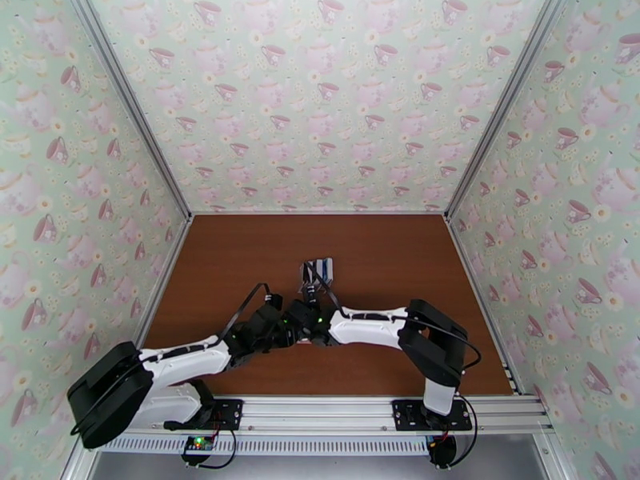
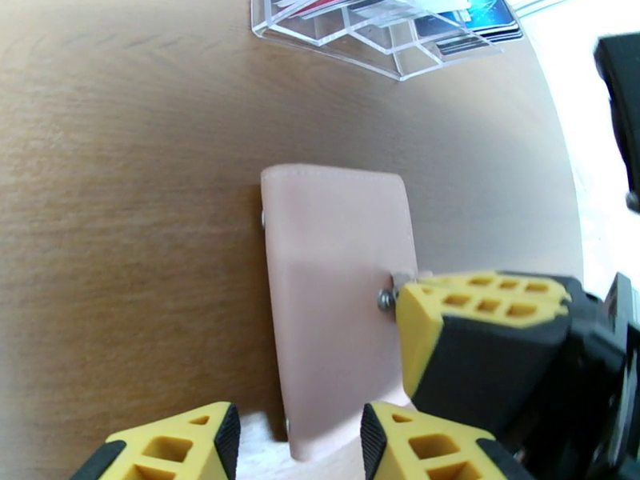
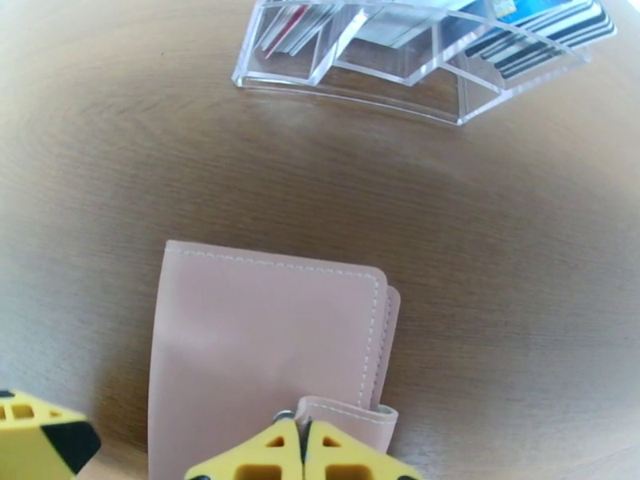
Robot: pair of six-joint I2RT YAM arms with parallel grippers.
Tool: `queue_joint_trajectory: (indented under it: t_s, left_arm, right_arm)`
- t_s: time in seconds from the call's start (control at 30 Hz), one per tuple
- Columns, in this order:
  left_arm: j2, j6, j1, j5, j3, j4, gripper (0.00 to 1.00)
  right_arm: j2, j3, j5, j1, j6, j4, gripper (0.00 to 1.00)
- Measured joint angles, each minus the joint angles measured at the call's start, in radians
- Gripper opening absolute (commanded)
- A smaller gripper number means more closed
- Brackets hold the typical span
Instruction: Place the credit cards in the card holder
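The card holder [image 2: 336,298], a closed pink wallet, lies flat on the brown table. My right gripper [image 3: 302,451] is shut, its yellow tips pinched together at the wallet's snap tab [image 3: 348,416]; one of its fingers [image 2: 480,322] shows at the tab in the left wrist view. My left gripper [image 2: 296,446] stands open, its fingers apart on either side of the wallet's near end, with a gap on the left side. The credit cards [image 3: 528,26], blue, black and white, stand in a clear slotted rack [image 3: 376,70] just beyond the wallet. From above, both grippers [image 1: 296,323] meet and cover the wallet.
The clear rack [image 1: 318,270] sits mid-table, just beyond the two grippers. Teacup-patterned walls [image 1: 320,114] close in the table on the left, back and right. Bare brown tabletop [image 1: 400,258] stretches around the rack.
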Motion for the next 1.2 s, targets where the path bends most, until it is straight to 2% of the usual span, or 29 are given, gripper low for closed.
queue_joint_trajectory:
  t_s: [0.17, 0.6, 1.2]
  left_arm:
    - [0.056, -0.001, 0.0, -0.007, 0.006, 0.005, 0.45]
    - [0.08, 0.0, 0.0, -0.037, 0.037, -0.027, 0.39]
    - [0.054, -0.001, -0.013, -0.045, 0.04, -0.07, 0.38]
  right_arm:
    - [-0.035, -0.032, -0.037, -0.008, 0.0, 0.013, 0.04]
    - [-0.14, -0.093, -0.112, -0.028, 0.0, 0.062, 0.05]
    - [-0.231, -0.253, -0.114, -0.076, 0.018, 0.111, 0.14]
